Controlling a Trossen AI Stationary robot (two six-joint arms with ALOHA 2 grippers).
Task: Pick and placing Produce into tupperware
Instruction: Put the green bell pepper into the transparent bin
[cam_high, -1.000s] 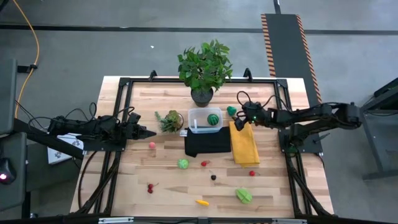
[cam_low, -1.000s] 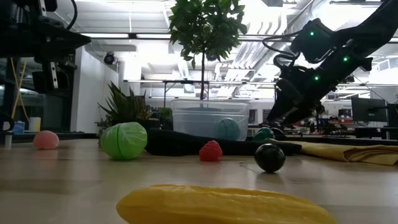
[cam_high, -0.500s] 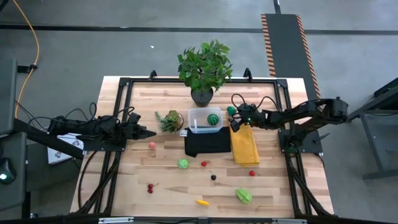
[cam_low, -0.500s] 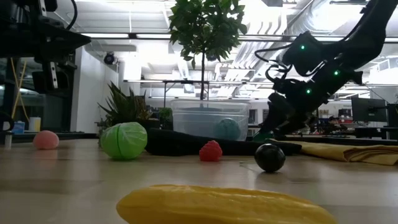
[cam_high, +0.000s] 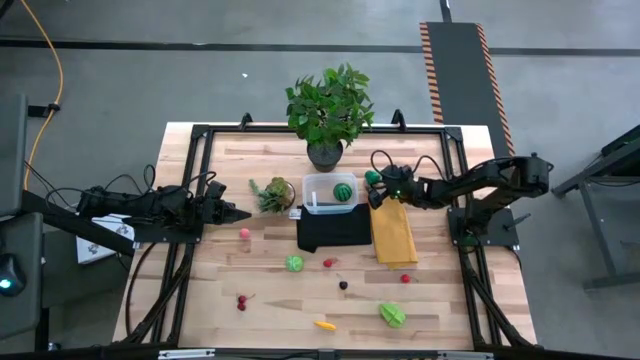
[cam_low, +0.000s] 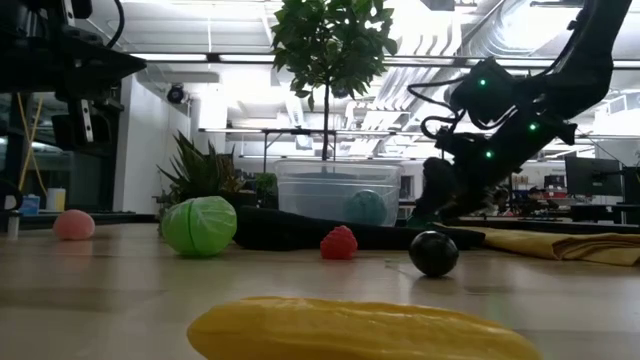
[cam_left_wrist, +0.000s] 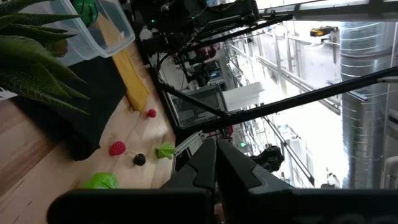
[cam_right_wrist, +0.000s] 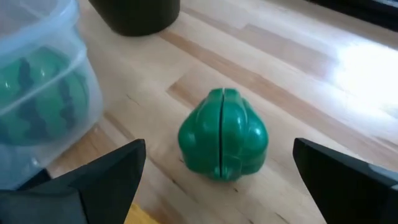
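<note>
A small dark green toy vegetable (cam_right_wrist: 222, 142) rests on the wood just right of the clear tupperware (cam_high: 330, 192), which holds a striped green ball (cam_high: 343, 191). My right gripper (cam_high: 374, 191) is open and tilted down over that green piece (cam_high: 372, 178). Its fingers (cam_right_wrist: 106, 174) stand on either side of the piece without touching it. More produce lies nearer: a green cabbage (cam_high: 294, 263), red berries (cam_high: 329, 263), a dark ball (cam_low: 434, 253), cherries (cam_high: 241, 301), a yellow piece (cam_high: 325, 324) and a leafy piece (cam_high: 392, 314). My left gripper (cam_high: 240, 213) waits shut at the left.
A black cloth (cam_high: 333, 228) and a yellow cloth (cam_high: 393, 232) lie just in front of the tupperware. A big potted plant (cam_high: 328, 110) stands behind it and a small spiky plant (cam_high: 273, 193) to its left. A pink ball (cam_high: 244, 233) lies near my left gripper.
My right gripper has come down and gone a little toward the table's left, closing on the green piece beside the tupperware, and it has stayed open. Nothing on the table has moved.
</note>
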